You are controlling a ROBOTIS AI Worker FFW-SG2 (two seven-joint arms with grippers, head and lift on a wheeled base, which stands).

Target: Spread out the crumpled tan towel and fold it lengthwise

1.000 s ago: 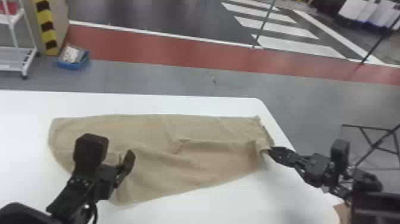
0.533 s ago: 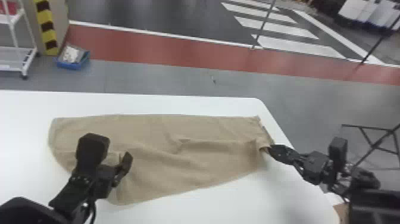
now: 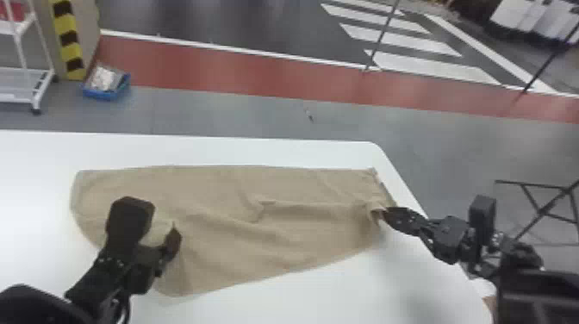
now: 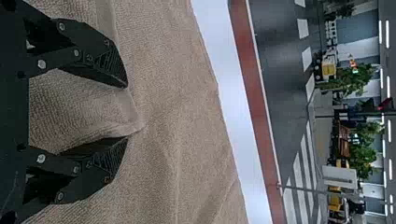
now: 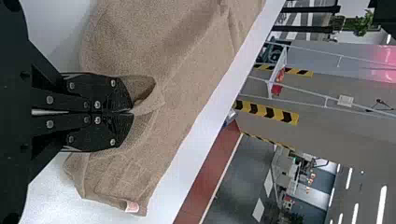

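Left gripper (image 3: 169, 245): your fingers stand wide apart, with a raised fold of towel between them, unpinched.
Right gripper (image 3: 385, 212): closed, its tips pinching a bunched bit of towel near the right end.
Left arm: comes in from your lower left corner and angles forward over the towel's left part.
Right arm: comes in from your right side, pointing left across the table's edge.
Towel (image 3: 224, 185): spread long across the table (image 3: 301, 297), wrinkled through the middle.
In the way: the left arm's black block (image 3: 129, 219) covers some towel in your head view.
Floor: a blue bin (image 3: 105, 92) sits near a white cart (image 3: 26, 95), beyond the table.
Right wrist view: shows you a pale tag (image 5: 132, 206) by a towel corner and an open pocket of cloth beside the fingertips.
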